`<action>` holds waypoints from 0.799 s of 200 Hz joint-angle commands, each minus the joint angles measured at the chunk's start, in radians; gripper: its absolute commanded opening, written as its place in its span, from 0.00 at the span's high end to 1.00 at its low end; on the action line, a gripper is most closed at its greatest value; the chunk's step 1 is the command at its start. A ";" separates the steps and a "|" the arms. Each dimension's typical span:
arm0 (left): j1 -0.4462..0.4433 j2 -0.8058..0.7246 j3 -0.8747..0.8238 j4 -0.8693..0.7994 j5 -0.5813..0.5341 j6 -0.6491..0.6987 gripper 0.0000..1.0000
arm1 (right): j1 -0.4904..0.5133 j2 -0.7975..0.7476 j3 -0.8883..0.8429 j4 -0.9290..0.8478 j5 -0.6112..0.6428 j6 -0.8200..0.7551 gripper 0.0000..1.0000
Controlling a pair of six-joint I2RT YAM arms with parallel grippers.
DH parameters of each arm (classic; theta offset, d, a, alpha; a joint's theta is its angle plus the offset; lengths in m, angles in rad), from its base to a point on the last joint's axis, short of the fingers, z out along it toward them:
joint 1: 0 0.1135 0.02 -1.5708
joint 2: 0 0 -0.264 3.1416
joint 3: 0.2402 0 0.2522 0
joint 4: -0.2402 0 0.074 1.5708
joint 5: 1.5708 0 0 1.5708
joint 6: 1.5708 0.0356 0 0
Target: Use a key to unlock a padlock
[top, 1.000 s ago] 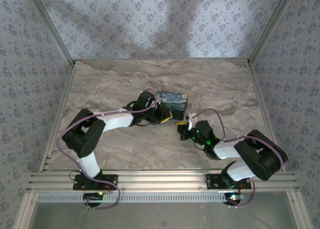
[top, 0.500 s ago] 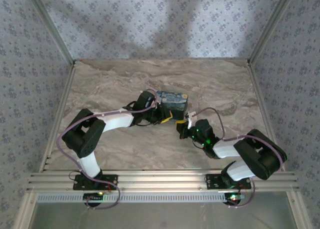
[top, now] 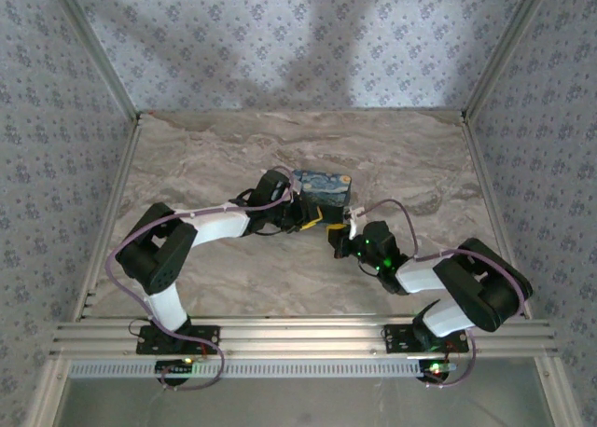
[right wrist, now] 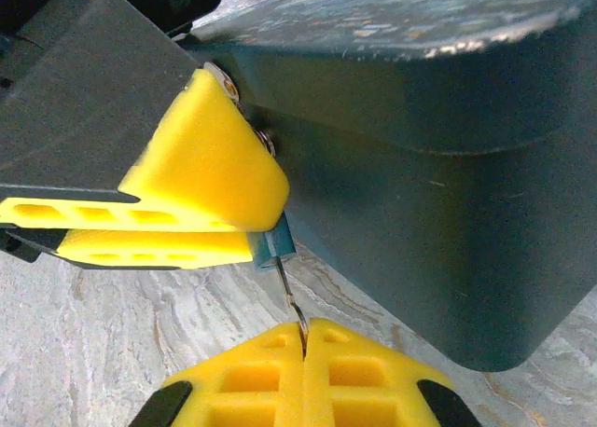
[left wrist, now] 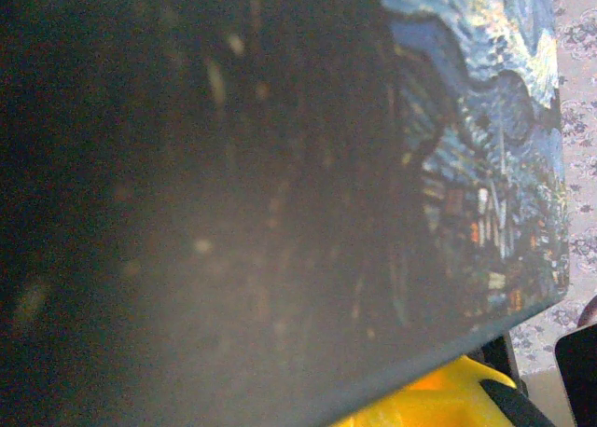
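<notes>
At box (right wrist: 438,194) front, key (right wrist: 289,296) tip meets padlock (right wrist: 274,245).
With right claw (right wrist: 303,338) closed on key and left claw (right wrist: 264,231) clamping padlock, twist along shaft axis, slowly, no side load.

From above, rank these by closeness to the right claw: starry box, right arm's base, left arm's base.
1. starry box, just beyond the right gripper.
2. right arm's base, at the near edge, right.
3. left arm's base, near edge, far left.
</notes>
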 commanded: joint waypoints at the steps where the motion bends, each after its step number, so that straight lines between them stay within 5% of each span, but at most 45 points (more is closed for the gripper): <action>1: -0.008 -0.038 -0.003 0.020 0.029 -0.009 0.77 | -0.005 0.010 0.025 0.036 -0.009 0.015 1.00; 160: -0.019 -0.043 0.006 0.028 0.039 -0.034 0.77 | 0.021 0.029 0.054 0.038 0.080 -0.023 1.00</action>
